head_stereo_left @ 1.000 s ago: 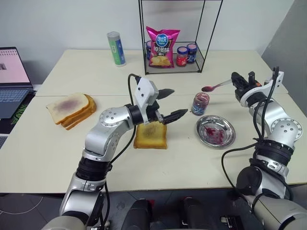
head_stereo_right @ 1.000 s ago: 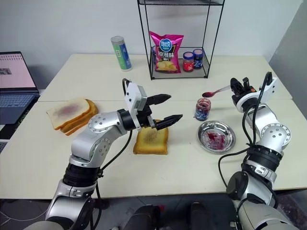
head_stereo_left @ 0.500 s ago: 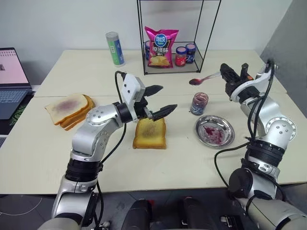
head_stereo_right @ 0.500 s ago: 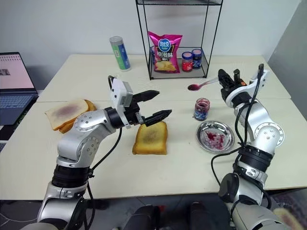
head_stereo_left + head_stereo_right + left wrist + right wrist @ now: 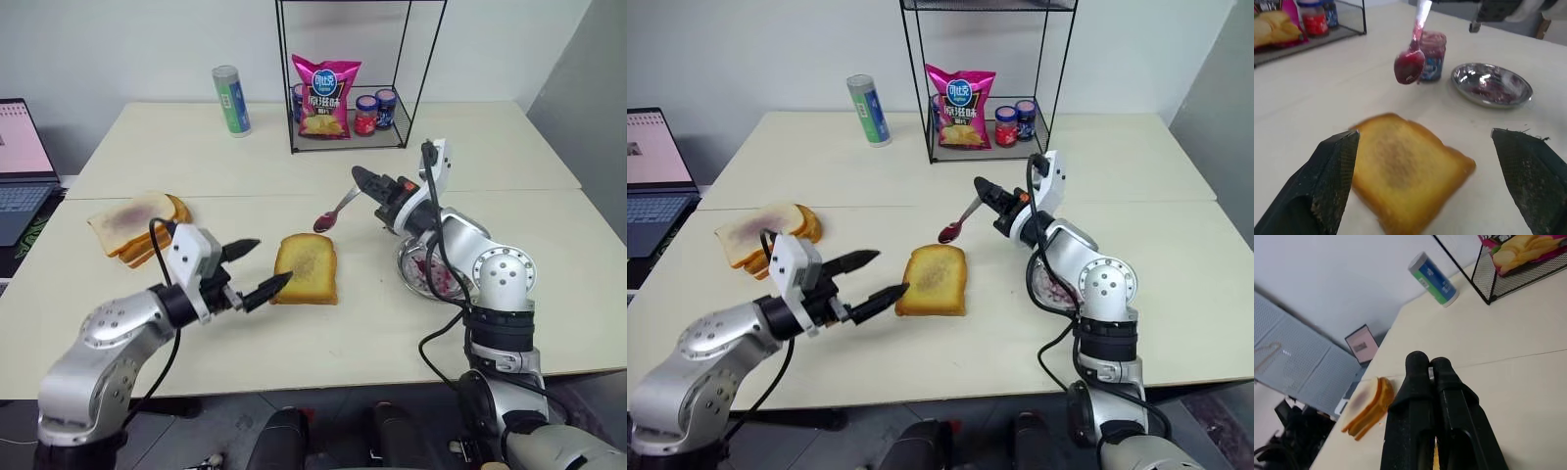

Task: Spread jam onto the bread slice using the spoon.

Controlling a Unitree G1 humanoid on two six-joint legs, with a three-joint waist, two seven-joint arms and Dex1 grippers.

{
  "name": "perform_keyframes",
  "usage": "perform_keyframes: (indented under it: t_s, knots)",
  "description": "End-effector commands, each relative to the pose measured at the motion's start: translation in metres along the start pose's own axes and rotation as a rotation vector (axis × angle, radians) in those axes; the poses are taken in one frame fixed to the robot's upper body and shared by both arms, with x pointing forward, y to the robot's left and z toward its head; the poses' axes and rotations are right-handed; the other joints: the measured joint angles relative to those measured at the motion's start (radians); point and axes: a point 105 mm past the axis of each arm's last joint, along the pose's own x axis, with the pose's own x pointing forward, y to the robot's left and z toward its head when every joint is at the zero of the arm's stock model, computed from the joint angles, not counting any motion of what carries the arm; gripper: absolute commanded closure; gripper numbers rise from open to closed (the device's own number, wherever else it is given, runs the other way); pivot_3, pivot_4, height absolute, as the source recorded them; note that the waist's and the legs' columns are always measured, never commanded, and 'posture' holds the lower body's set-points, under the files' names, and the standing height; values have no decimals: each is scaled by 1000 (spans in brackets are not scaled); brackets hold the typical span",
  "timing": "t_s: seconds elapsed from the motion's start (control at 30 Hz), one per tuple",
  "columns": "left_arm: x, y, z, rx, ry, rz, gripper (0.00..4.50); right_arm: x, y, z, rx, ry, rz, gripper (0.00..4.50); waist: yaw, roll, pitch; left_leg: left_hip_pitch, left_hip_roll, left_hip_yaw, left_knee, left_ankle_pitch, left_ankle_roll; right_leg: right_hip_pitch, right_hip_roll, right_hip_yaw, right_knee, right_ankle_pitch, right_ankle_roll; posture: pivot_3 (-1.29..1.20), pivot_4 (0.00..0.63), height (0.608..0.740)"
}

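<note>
Swung my right jaws (image 5: 364, 179), clamped on the spoon (image 5: 338, 208), over toward the bread (image 5: 307, 268); left jaws (image 5: 257, 268) wide open, empty. Jam (image 5: 1409, 67) nearly there.

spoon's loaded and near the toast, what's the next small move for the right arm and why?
Probably lower the spoon down onto the bread slice. The right gripper is shut on its handle, the jam fills the bowl, and it hangs above the slice's far edge, not touching. The left gripper is open beside the slice.

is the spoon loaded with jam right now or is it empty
Loaded. The spoon carries a dark red glossy blob of jam in its bowl, held by the right gripper in the air beyond the bread slice, whose face is bare.
</note>
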Motion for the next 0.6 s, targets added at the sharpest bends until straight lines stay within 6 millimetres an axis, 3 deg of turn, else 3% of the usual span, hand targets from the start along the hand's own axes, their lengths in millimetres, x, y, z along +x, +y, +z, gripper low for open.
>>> perform_keyframes:
  t_s: [0.03, 0.4, 0.6]
  knots:
    - [-9, -1, 8, 15, -51, 54, 0, 5, 22, -6, -155, -5, 91, 4489, 1, 0, 0, 0, 0, 0, 0, 0, 0, 0, 0, 0, 0, 0, 0, 0, 150, 740]
    - [-23, -6, -24, -93, -25, 152, 0, 17, 27, -36, -346, 38, 152, 4489, 0, 0, 0, -3, 1, -1, 0, 0, 0, -4, 0, -1, 2, 0, -1, 0, 150, 740]
    - [-22, -10, -21, -94, -22, 111, 0, 22, 27, -41, -391, 32, 172, 4489, 0, 0, -1, -3, 1, 0, 0, 0, 0, -4, 0, 0, 2, 0, -1, 0, 150, 740]
